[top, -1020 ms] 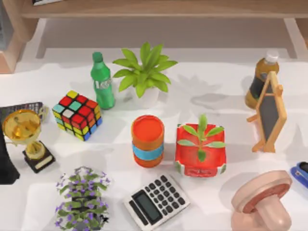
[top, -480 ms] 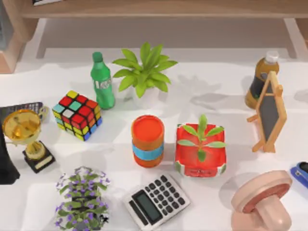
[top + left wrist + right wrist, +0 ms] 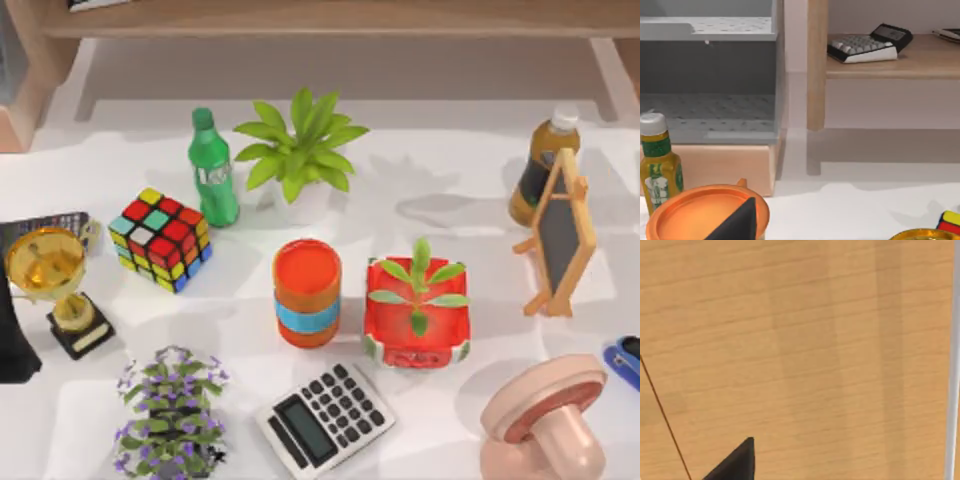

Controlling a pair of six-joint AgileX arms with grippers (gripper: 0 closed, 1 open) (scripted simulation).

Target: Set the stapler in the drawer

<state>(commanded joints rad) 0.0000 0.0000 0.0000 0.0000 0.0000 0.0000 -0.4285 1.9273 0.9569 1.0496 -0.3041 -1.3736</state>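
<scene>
Top view: blue stapler (image 3: 624, 361) (rounded, dark inset)

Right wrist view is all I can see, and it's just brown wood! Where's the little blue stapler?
Observer: The stapler lies at the right edge of the table, partly cut off in the top view.
Operator: Is anything next to it?
Observer: A pink mushroom-shaped thing stands just to its left.
Operator: Where's the drawer?
Observer: The left wrist view shows a grey box with a dotted floor, open toward the camera. That may be it.
</scene>
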